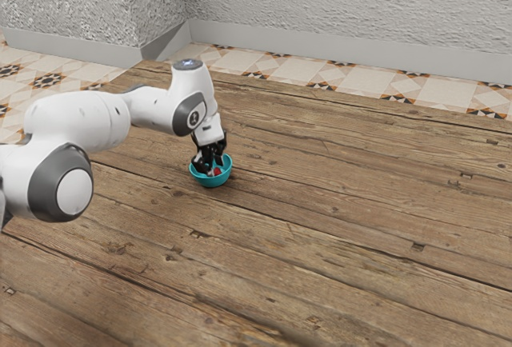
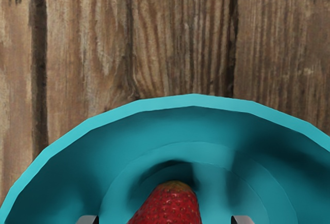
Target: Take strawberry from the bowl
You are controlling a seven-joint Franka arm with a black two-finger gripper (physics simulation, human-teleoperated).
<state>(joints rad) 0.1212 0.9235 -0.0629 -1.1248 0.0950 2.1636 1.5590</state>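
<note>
Strawberry: the red, seeded strawberry point(image 2: 170, 207) lies inside the round teal bowl point(image 2: 193, 100), at the wrist view's bottom centre.
Fingers: the black two-finger gripper point(image 1: 214, 168) stands wide, gaps beside the fruit, probably so that closing catches it.
Bowl: rests on the brown plank table point(image 1: 344, 211), which supports it.
Arm: the white jointed arm point(image 1: 80, 118) enters from the exterior view's left, hand pointing down to clear the rim.
</note>
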